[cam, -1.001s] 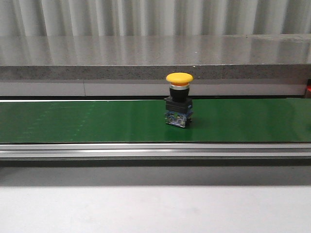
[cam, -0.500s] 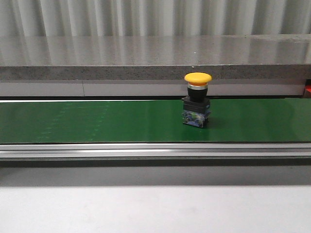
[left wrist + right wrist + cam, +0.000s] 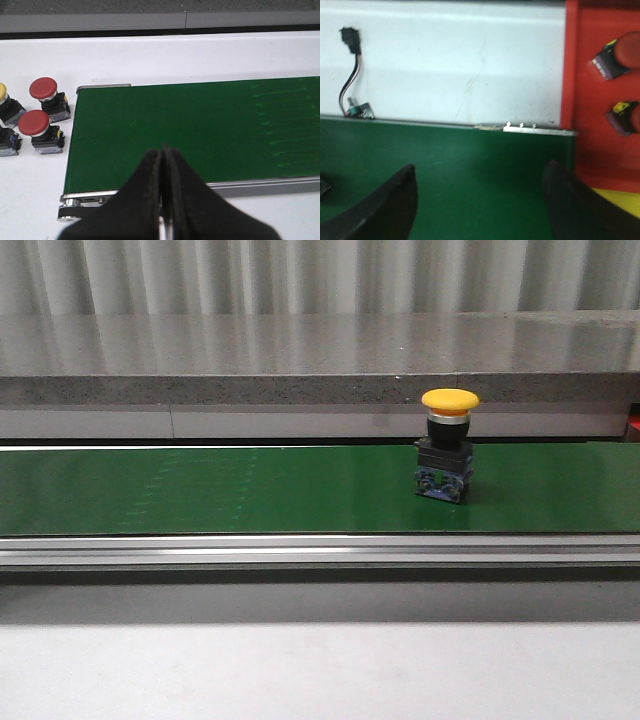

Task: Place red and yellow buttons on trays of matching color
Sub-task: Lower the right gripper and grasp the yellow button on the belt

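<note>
I see the L gripper (image 3: pixel 161 200) w/ fingers pressed together, nothing between them, hovering over the green belt (image 3: pixel 200 130) near its end roller. Two red buttons (image 3: pixel 44 95) and a partly cropped yellow button (image 3: pixel 4 102) stand upright on the white table (image 3: pixel 150 55) beside the belt end.

Front view: even, moderate light. The grey ledge (image 3: pixel 320 345) carries pale vertical reflections from the ribbed wall (image 3: pixel 320 275) behind. The yellow button (image 3: pixel 449 443) casts only a faint shadow on the green belt (image 3: pixel 200 490). Focus is sharp at mid-frame.

Left wrist view: bright and clear; the white tabletop (image 3: pixel 150 55) is near overexposed. The left tool (image 3: pixel 161 200), lower centre, is dark and soft-edged.

Right wrist view: blurred overall with a cyan cast. The red tray (image 3: pixel 600 100) at right is oversaturated. The right tool (image 3: pixel 480 200) fingers are defocused silhouettes.
</note>
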Available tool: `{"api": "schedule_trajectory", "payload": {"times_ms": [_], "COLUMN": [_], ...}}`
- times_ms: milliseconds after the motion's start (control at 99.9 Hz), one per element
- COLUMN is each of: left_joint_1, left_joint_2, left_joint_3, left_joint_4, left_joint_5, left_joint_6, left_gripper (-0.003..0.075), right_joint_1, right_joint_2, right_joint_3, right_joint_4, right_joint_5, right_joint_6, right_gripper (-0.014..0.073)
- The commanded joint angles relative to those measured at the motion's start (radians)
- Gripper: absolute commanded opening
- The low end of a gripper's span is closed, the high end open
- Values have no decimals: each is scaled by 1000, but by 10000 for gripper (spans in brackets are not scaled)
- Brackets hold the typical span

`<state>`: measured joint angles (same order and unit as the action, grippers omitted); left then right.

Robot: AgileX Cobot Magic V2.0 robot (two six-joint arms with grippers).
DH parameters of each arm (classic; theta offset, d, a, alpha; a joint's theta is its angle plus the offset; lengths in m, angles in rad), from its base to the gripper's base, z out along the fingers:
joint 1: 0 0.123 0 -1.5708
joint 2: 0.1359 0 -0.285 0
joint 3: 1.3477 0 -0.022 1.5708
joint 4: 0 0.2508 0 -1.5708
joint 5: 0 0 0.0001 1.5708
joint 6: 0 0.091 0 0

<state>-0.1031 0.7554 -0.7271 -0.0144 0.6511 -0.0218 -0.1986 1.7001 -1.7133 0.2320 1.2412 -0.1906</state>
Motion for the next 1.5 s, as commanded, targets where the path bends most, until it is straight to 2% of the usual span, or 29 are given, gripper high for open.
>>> {"api": "schedule_trajectory", "payload": {"times_ms": [0,290,711,1121,1491], "left_joint_1": [-7,-7,-7,-7,-7], "left_joint_2": [-4,-4,-4,-4,-4], "left_joint_3": [-29,-29,-29,-29,-29], "left_joint_4": [-8,-8,-8,-8,-8], "left_joint_5": [-76,-76,-76,-76,-76], "left_joint_6": [-4,-4,-4,-4,-4], "left_gripper": [-20,-20,-20,-20,-20], "right_joint_1": [36,144,274,293,293], "right_joint_2": [-99,-206,-217,-217,-175], "right_joint_3": [49,273,493,520,514], "right_joint_4": [20,20,20,34,37], "right_joint_5": [-44,-107,-186,-338,-392], "right_joint_6": [-20,-37,-134,-200,-221], "right_gripper": [530,530,530,530,530]}}
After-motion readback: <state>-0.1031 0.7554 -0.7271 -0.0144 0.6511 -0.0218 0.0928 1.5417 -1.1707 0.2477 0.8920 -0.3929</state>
